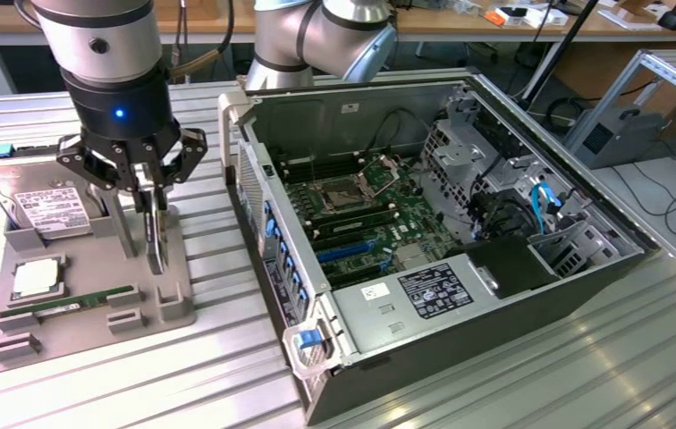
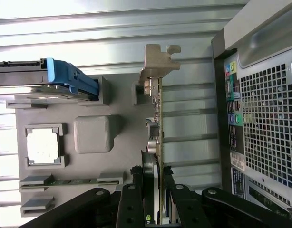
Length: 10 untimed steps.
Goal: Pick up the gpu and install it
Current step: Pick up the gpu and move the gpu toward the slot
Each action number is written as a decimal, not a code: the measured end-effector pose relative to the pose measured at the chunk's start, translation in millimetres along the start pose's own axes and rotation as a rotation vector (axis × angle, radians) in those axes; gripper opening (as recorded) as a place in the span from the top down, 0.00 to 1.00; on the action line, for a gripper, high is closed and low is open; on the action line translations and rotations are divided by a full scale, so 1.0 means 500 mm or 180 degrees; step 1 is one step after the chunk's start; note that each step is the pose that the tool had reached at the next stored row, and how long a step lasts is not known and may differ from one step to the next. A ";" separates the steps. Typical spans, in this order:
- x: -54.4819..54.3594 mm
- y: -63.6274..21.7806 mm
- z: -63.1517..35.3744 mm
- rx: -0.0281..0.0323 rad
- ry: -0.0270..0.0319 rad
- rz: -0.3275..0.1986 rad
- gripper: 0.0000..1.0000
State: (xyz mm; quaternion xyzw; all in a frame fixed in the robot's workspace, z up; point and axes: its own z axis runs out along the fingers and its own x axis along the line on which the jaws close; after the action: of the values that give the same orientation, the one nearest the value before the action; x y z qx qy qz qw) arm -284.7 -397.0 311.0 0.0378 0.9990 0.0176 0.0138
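Gripper: the gripper (image 1: 153, 219) (image 2: 152, 173) is seen lowered over the grey holder tray (image 1: 88, 335) (image 2: 122, 156), its fingers pinched on both faces of the gpu (image 1: 156, 243) (image 2: 158, 118).
Gpu: held upright and edge-on at the tray's side facing the computer case (image 1: 350, 112) (image 2: 269, 109); its pale bracket (image 2: 158, 59) is turned away from the fingers. Whether it is lifted from its slot cannot be told.
Tray contents: a hard drive (image 1: 46, 201) (image 2: 36, 73), a processor (image 1: 34, 279) (image 2: 41, 146) and a RAM stick (image 1: 70, 304) (image 2: 70, 181) are seated in it.
Case: laid open on the table (image 1: 529, 375), just beside the tray.
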 end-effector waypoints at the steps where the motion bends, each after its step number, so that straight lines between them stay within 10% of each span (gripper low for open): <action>1: 0.000 0.000 -0.001 -0.0001 0.0000 0.0000 0.73; 10: 0.000 0.000 -0.007 -0.0005 0.0000 0.0000 0.73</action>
State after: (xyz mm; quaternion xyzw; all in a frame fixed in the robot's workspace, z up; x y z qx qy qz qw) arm -284.7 -397.0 314.6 0.0378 0.9990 0.0184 0.0138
